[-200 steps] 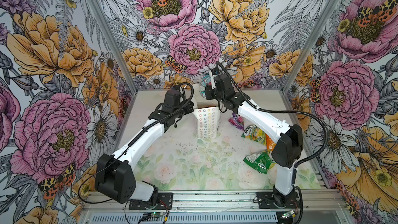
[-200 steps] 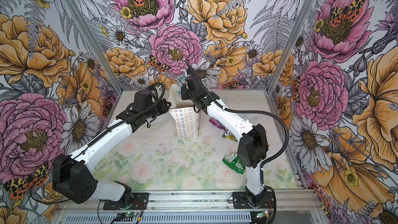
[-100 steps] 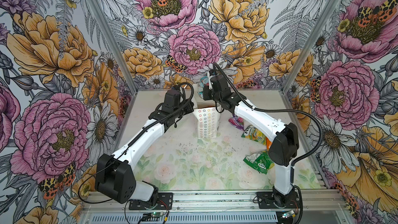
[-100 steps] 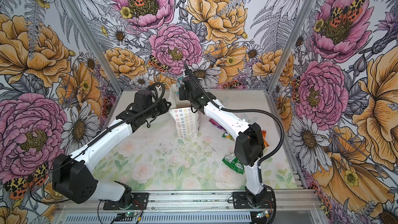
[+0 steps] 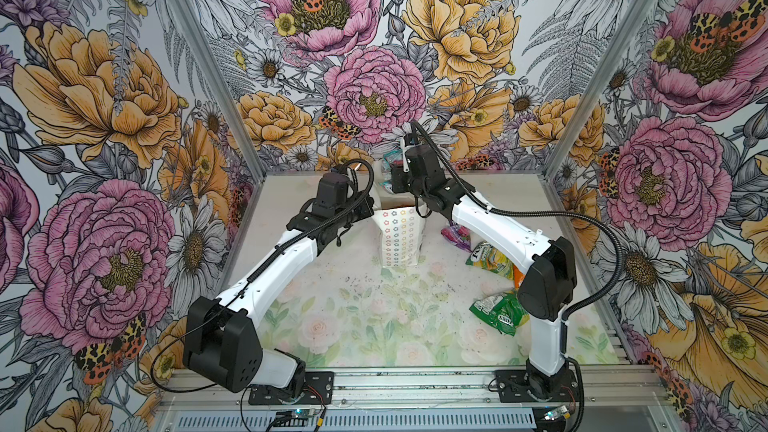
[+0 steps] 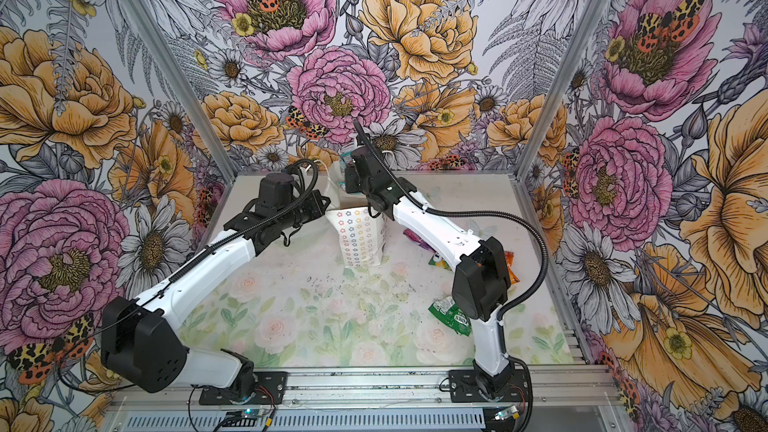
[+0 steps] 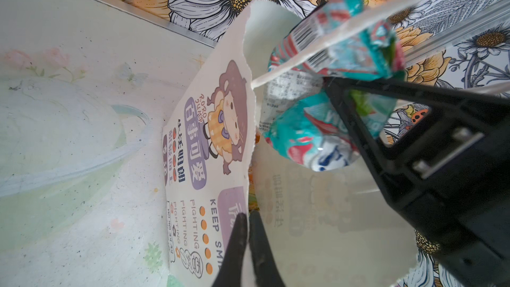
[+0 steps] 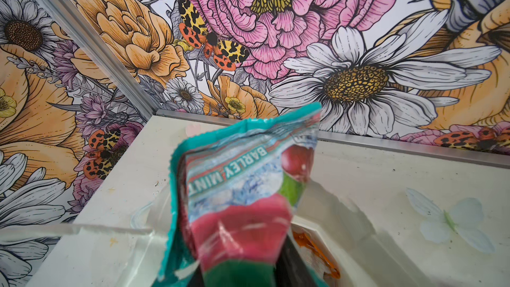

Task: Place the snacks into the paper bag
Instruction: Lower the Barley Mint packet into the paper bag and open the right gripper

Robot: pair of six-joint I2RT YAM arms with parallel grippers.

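Note:
The white paper bag (image 5: 399,238) (image 6: 359,238) stands upright at the back middle of the table, its cartoon-girl face (image 7: 209,139) turned toward my left wrist camera. My left gripper (image 7: 248,216) is shut on the bag's wall at the rim. My right gripper (image 5: 391,178) hangs over the bag's open mouth, opening to let go of a teal snack packet (image 7: 309,133) (image 8: 242,183), whose lower part is blurred. An orange packet (image 8: 314,247) lies inside the bag. More snacks lie on the right: purple (image 5: 455,234), yellow-green (image 5: 490,255), orange (image 5: 517,276), green (image 5: 498,311).
The bag's thin string handles (image 7: 289,62) run across the teal packet in the left wrist view. The flowered back wall (image 5: 374,89) stands close behind the bag. My right arm's elbow (image 5: 546,280) hangs over the loose snacks.
My right gripper has carried the teal packet a little leftward, over the bag's mouth. My left arm and the bag have stayed put.

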